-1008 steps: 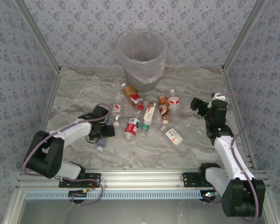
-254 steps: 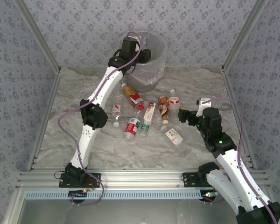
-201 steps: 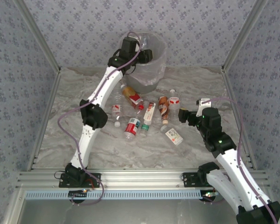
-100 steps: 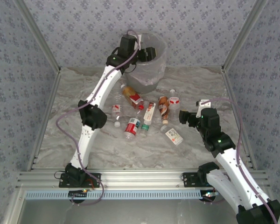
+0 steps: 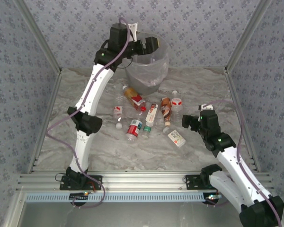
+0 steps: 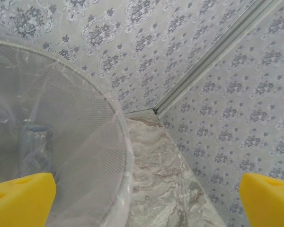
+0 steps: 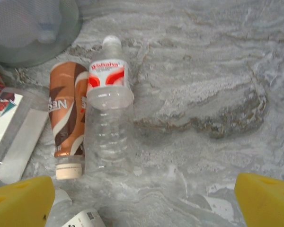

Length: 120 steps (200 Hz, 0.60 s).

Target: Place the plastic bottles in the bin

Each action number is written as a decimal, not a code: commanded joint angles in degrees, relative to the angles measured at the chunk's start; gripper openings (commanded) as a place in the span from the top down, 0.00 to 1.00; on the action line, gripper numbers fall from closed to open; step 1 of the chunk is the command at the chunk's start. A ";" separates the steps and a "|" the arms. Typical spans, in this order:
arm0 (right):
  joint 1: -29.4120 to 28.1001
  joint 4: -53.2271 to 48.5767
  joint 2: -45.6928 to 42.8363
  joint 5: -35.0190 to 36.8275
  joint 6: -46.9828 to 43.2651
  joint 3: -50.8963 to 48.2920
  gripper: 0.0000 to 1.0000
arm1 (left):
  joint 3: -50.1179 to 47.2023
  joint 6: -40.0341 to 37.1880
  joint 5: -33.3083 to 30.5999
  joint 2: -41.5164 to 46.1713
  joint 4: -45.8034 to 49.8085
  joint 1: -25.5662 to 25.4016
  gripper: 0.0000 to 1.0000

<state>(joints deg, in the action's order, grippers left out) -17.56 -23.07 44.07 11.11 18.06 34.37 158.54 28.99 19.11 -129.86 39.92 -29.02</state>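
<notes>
Now: left pincer (image 5: 151, 47) agape over bin (image 5: 144, 76); bottle (image 6: 35, 149) inside, below.

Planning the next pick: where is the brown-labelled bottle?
The brown-labelled bottle lies left of centre in the right wrist view, beside the clear red-labelled bottle on its right.

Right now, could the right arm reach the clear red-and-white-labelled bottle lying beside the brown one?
Probably yes: its open fingers face the clear bottle, with bare table on one side; the brown bottle lies alongside the other.
</notes>
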 commanded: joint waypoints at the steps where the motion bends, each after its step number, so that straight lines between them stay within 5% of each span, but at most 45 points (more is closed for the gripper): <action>1: -0.28 -4.29 1.57 -1.87 3.74 -0.90 0.00 | 0.02 -2.24 2.15 4.76 3.66 -0.78 0.01; 37: -0.70 -6.54 5.96 -7.90 7.91 -1.06 0.00 | -14.81 -4.56 1.36 12.57 -0.65 -2.50 0.01; 70: -3.54 -7.97 8.48 -13.00 8.12 -0.96 0.00 | -35.75 -4.29 0.02 23.60 -15.23 -3.07 0.01; 120: -7.51 -7.22 11.02 -13.01 10.09 -2.97 0.00 | -54.72 -5.48 -5.12 36.93 -20.70 -3.07 0.01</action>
<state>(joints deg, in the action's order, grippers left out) -23.83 -29.39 53.80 -0.36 25.67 33.12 113.01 24.60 17.78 -102.30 27.46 -32.25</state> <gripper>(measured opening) 0.999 0.993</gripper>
